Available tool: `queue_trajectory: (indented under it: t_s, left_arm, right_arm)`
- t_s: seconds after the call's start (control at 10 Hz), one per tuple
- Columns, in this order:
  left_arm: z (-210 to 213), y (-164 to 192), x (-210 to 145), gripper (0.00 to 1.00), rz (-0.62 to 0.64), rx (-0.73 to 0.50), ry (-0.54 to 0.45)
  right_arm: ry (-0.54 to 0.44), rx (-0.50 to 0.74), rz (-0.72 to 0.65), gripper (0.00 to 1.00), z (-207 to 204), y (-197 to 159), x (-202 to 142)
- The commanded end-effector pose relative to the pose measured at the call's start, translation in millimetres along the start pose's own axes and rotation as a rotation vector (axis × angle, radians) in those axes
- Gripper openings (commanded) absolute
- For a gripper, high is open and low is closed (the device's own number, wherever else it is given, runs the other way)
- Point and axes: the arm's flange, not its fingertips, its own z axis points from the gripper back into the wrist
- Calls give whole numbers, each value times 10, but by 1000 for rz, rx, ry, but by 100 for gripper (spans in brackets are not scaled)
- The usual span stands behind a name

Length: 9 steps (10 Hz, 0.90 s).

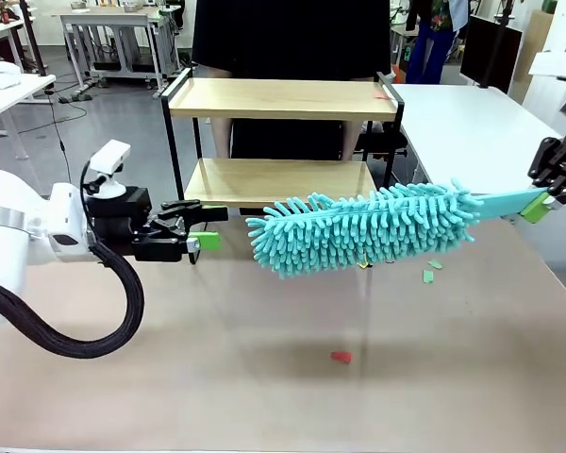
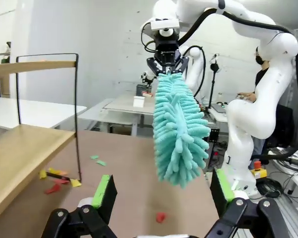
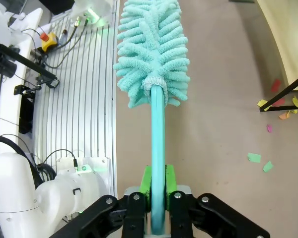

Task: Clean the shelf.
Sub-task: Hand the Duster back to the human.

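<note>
We see the small two-tier shelf [image 1: 281,99], two light wooden boards in a thin black metal frame, standing at the far side of the brown tabletop [image 1: 264,377], with a person in dark clothing [image 1: 292,38] just behind it. Our right gripper [image 1: 545,200] comes in from the right edge and is clamped on the flat turquoise handle of a fluffy turquoise microfibre duster [image 1: 363,229]; in the right wrist view the green pads [image 3: 146,179] press against both sides of that handle [image 3: 158,148]. The duster's shaggy head hangs above the table in front of the shelf's lower board, pointing toward our left side, and we cannot tell whether it touches the shelf. Our left gripper [image 1: 200,230] hovers near the shelf's front left leg with its fingers spread wide and nothing between them, as the left wrist view [image 2: 161,193] confirms. Small scraps of coloured paper lie on the table: a red scrap [image 1: 341,357] in the middle, green scraps [image 1: 431,271] below the duster's head, and yellow and red bits [image 2: 57,178] around the foot of the shelf.
</note>
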Motion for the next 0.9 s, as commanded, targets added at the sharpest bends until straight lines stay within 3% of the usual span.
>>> queue_trajectory:
  t_s: [0.0, 0.8]
  left_arm:
    - [-121, 90, 22, 100, 2, -90, -14]
    - [-695, 52, -174, 100, -24, -141, -91]
  right_arm:
    - [-26, 6, 18, 13, 30, 15, 5]
    - [-26, 6, 18, 13, 30, 15, 5]
